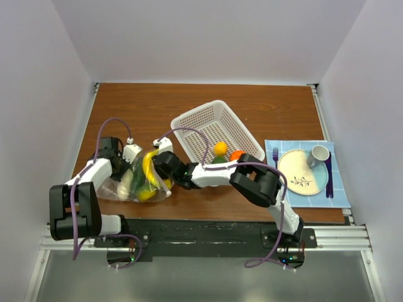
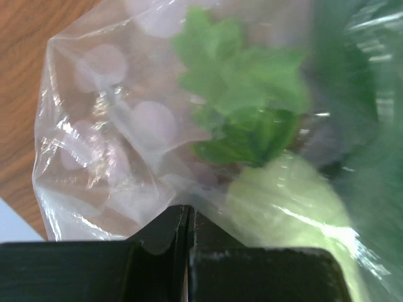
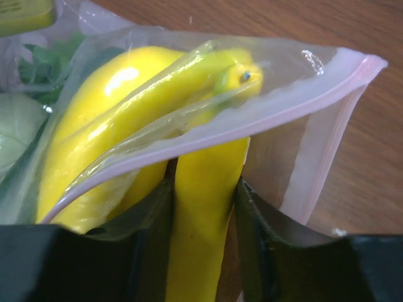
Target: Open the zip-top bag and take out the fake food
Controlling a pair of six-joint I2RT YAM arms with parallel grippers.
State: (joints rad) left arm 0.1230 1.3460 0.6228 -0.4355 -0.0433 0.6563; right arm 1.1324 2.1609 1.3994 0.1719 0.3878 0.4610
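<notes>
On the left of the table [image 1: 264, 107], the left gripper [image 2: 187, 217] is clamped on a fold of the zip-top bag [image 1: 110, 187], pinning it in place. The bag lies near the front edge between the two arms. Its pink zip strip [image 3: 327, 88] is parted and the mouth gapes toward the right arm, so the opening step looks done. Inside, a leafy green piece [image 2: 242, 88] and a pale whitish-green vegetable [image 2: 283, 195] remain, along with another yellow piece [image 3: 94, 107]. The banana [image 3: 204, 207] pokes out of the mouth, and the right gripper [image 3: 203, 189] grasps it with a finger pressed on each side; it is not yet clear of the plastic. Further right, the white basket [image 1: 201, 119] holds an orange piece [image 1: 220, 148], and a second orange piece and a green one seem to sit at its near rim. Emptying therefore appears to be partly done, with the banana next and several items left. The plate [image 1: 296, 165] at the far right has no toy food on it.
</notes>
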